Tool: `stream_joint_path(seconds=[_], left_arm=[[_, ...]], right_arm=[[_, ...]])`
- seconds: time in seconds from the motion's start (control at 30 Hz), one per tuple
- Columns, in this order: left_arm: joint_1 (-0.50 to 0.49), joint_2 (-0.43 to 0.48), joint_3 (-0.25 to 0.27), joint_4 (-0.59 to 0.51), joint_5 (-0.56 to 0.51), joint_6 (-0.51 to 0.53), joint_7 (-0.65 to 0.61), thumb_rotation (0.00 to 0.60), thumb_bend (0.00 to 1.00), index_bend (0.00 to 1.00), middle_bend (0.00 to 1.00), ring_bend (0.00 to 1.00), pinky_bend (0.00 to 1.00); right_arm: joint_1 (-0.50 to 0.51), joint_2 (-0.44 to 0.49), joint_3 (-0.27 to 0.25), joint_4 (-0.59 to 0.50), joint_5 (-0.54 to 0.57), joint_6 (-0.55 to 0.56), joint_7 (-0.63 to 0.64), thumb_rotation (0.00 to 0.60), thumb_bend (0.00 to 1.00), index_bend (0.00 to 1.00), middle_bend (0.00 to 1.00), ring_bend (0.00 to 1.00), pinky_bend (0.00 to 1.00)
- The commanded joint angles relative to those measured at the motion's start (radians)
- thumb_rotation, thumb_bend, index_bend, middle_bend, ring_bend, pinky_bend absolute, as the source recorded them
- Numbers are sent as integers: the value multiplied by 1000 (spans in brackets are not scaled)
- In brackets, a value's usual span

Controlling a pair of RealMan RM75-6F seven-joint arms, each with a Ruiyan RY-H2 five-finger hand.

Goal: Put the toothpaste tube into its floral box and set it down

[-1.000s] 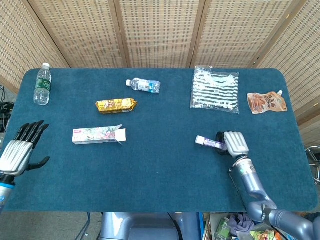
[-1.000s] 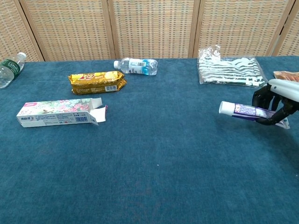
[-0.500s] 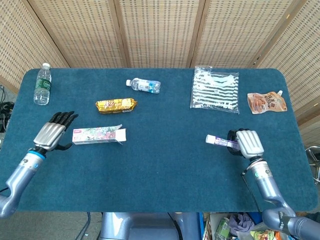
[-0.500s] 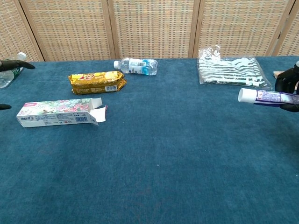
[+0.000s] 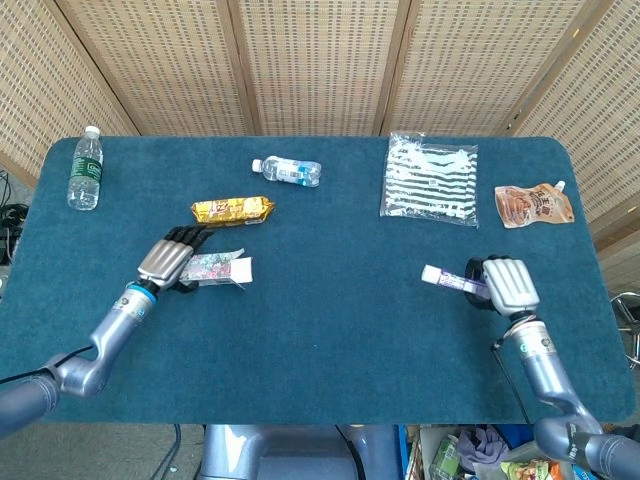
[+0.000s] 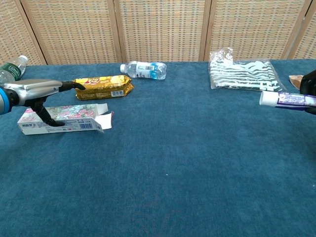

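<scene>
Here, slim toothpaste tube (image 5: 448,279), oblong cardboard floral box (image 5: 214,268)

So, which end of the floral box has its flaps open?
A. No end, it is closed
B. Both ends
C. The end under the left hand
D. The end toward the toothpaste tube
D: the floral box shows loose white flaps at the end facing the toothpaste tube held by the right hand, while the left hand is over the other end.

Evenly and brightly lit from above; soft, faint shadows. Sharp focus near and far, no glare, slight blur at far-right edge.
</scene>
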Motion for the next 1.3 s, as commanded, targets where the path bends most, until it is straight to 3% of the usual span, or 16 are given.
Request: stream_joint_path(seconds=[0.03,0.27,0.53,0.77,1.03,1.3], left_arm=[[-13,-7,-3,-5,-21,-11,25,600,277,37,62,67,184],[-17,-9,9,-17,-65,-20,91,600,277,89,125,133,268],[-26,5,12,-66,-130,-21,160,600,285,386,408,375,430],[-29,52,11,-132,-115,14,166,600,286,428,434,403,439],[-67,165,2,-255,96,84,14,600,285,428,434,403,439],[-169,185,-1,-250,319,155,-181,600,285,447,435,403,439]], right_arm=[[1,1,1,2,2,-2,3,600,567,607,619,449,410],[3,7,5,1,2,-1,11,600,570,607,620,450,410],[-3,24,2,-17,-7,12,16,600,573,609,620,451,410],[-16,43,-5,-39,-15,30,13,600,573,610,621,452,410],[-30,87,-10,-100,-38,65,-6,600,588,614,625,453,410],[-35,175,-15,-217,-62,82,-66,600,591,618,627,455,410]])
